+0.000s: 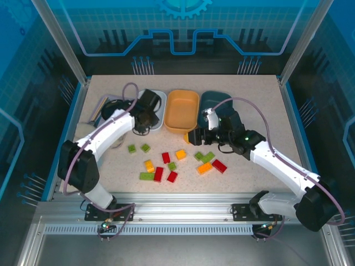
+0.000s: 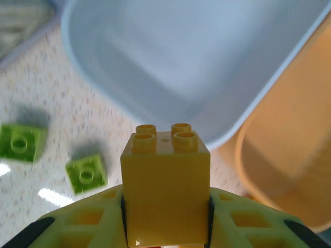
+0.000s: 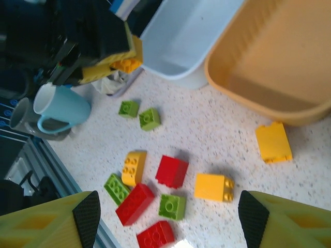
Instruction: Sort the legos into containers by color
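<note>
My left gripper (image 2: 165,223) is clenched on a small orange-yellow plastic brick (image 2: 165,175) — I'd carry it fully over the shallow pale blue-white plastic tub (image 2: 283,170) before releasing; right gripper (image 3: 169,222) gapes empty.

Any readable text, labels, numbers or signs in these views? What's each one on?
None readable.
Gear emblem on the back panel: graphic, no words.
Studs on the yellow brick in the left tool: any embossing too blurred to read.
Blue mug: no print showing.
</note>
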Robot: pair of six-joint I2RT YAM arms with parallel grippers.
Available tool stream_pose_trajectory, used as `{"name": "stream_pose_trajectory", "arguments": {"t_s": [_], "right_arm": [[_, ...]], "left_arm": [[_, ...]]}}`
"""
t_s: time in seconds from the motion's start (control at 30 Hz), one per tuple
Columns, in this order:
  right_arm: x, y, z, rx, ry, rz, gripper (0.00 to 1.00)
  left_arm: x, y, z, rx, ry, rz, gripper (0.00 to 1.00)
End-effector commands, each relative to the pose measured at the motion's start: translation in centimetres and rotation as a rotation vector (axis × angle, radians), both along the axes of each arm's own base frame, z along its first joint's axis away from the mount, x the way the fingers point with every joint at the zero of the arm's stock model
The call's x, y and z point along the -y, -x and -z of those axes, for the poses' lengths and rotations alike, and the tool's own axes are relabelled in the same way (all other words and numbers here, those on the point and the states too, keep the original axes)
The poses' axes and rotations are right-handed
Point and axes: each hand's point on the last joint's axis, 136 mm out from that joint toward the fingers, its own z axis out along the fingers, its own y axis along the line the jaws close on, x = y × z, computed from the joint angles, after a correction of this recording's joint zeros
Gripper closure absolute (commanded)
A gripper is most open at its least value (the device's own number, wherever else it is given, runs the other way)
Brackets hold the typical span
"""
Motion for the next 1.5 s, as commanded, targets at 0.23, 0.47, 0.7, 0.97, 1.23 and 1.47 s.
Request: {"name": "stream_pose_trajectory", "arguments": {"t_s": [0.23, 0.47, 0.7, 0.97, 1.23, 1.47], "right_arm": [[-1.4, -3.2, -3.3, 0.036, -0.062, 0.037, 0.26], [-0.1, -2.6, -0.6, -0.048, 0.025, 0.077, 0.27], [3.0, -0.8, 2.2, -0.091, 0.199, 0.118, 0.27], [6.1, 1.1, 5.5, -0.151, 0.427, 0.117, 0.30], [4.3, 3.5, 11.3, -0.272, 0.641, -0.094, 0.36], [3.6, 3.4, 15.7, -0.356, 0.813, -0.190, 0.33]], "left_arm": [[-2.0, -9.0, 4.6, -0.095, 0.011, 0.089, 0.56], [-1.8, -10.4, 8.8, -0.181, 0.019, 0.074, 0.54], [-1.7, -11.0, 5.0, -0.095, 0.026, 0.070, 0.45], [0.7, -7.6, -3.8, 0.067, 0.089, 0.103, 0.31], [6.7, 4.2, -3.2, 0.107, 0.221, 0.289, 0.22], [7.0, 12.5, -0.6, 0.109, 0.291, 0.377, 0.20]]}}
